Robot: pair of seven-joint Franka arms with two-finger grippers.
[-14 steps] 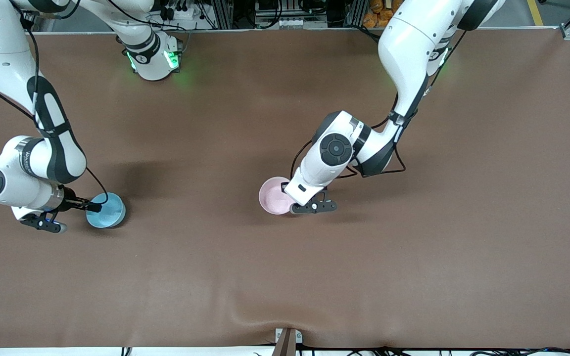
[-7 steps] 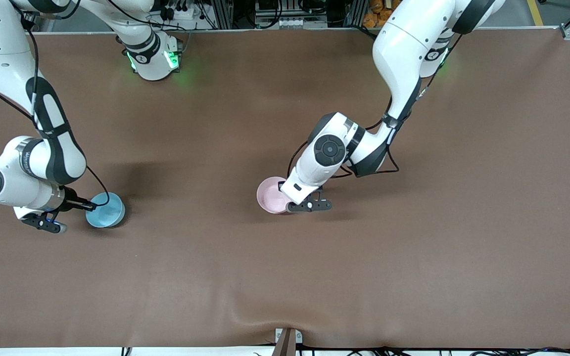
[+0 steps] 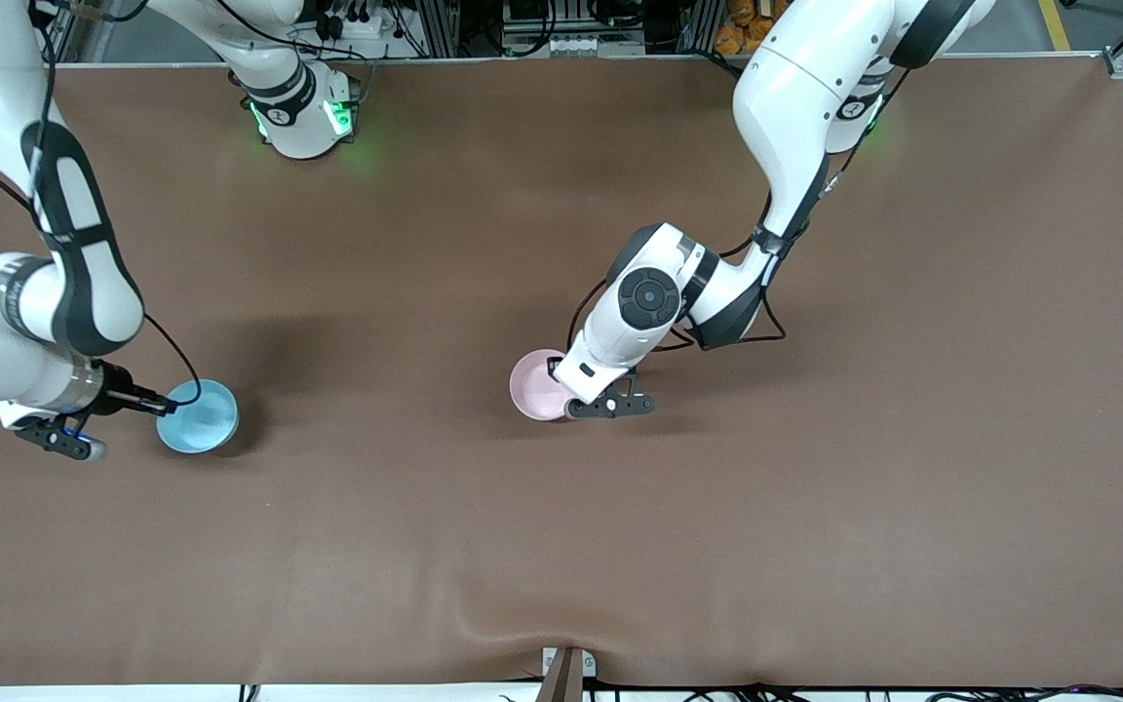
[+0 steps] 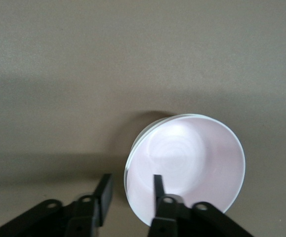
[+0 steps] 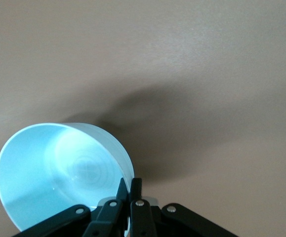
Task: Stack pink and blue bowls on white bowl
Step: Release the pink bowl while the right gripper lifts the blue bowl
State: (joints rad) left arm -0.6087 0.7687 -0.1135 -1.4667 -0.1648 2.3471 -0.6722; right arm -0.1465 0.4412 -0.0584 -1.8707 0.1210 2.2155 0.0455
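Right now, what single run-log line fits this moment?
right gripper: shut on blue bowl rim, lifted | left gripper: jaws apart astride pink bowl rim | pink bowl sits nested in white bowl

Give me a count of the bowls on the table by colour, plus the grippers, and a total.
Pink bowl: 1, with a pale rim showing under it in the left wrist view, maybe another bowl; cannot tell.
Blue bowl: 1
Grippers: 2, left gripper open astride the pink bowl's rim, right gripper shut on the blue bowl's rim.
Total: 4
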